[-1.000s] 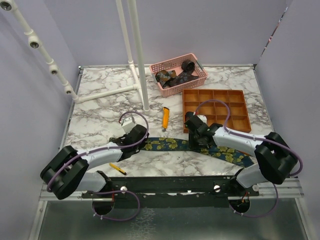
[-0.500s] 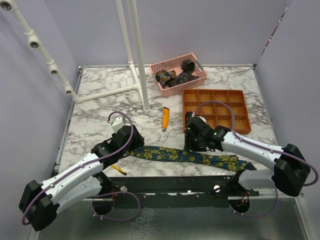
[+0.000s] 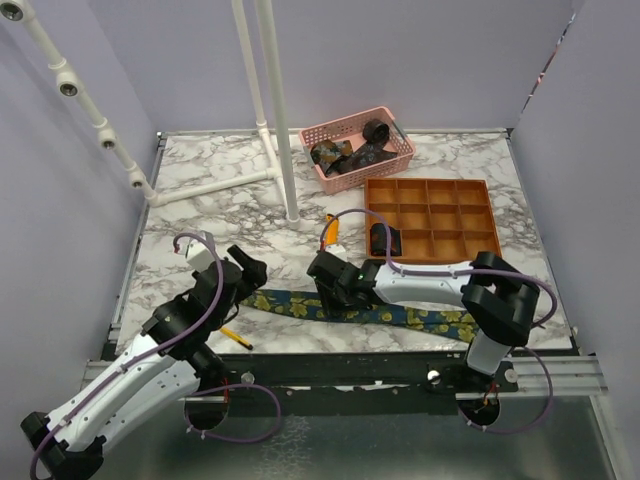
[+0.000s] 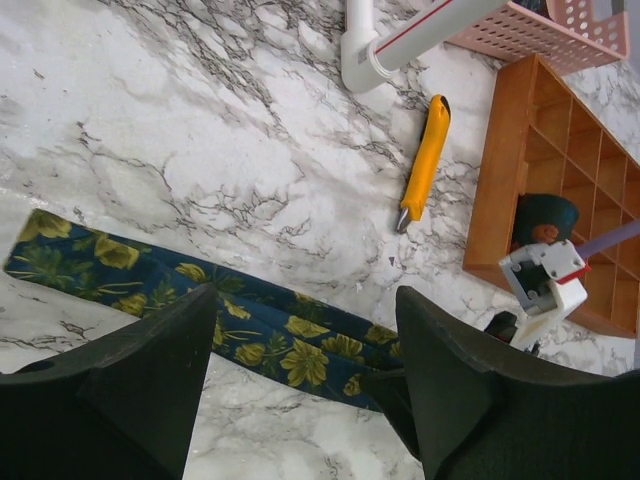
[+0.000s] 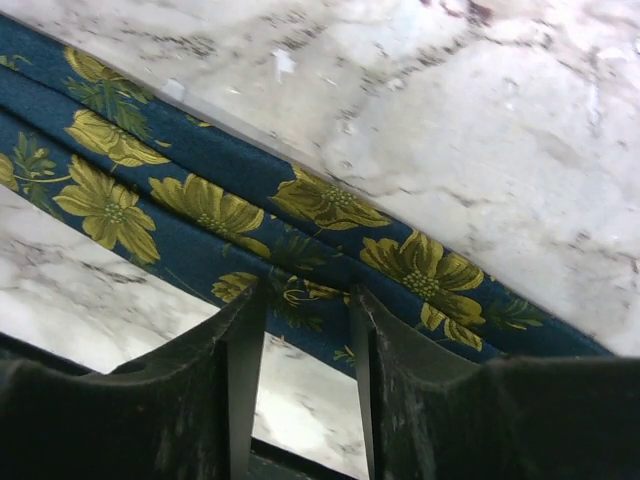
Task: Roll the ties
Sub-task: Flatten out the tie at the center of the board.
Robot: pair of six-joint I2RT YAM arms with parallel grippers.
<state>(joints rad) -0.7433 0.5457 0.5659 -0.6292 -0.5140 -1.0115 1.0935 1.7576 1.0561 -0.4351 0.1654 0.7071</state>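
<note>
**Left pincer** [image 4: 305, 300]: jaws wide apart and holding nothing. It hangs over the tie [image 4: 120, 265] near the tie's left end. The tie lies flat and unrolled on the table [image 4: 150, 100] beneath the pincer and runs off to the pincer's right.

**Right pincer** [image 5: 308, 295]: jaws partly open, tips low at the tie's mid-length. The flowered cloth shows flat between them and nothing is lifted. Whether the tips touch the cloth cannot be told.

**Surroundings:** Beyond the left pincer and to its right lies the knife [image 4: 425, 160]. Further right stands the tray [image 4: 500, 170], with a coil [image 4: 545, 215] in one near compartment. Past the knife are the foot of a pipe [image 4: 360, 60] and the basket [image 3: 340, 122], which holds more ties [image 3: 350, 155].
</note>
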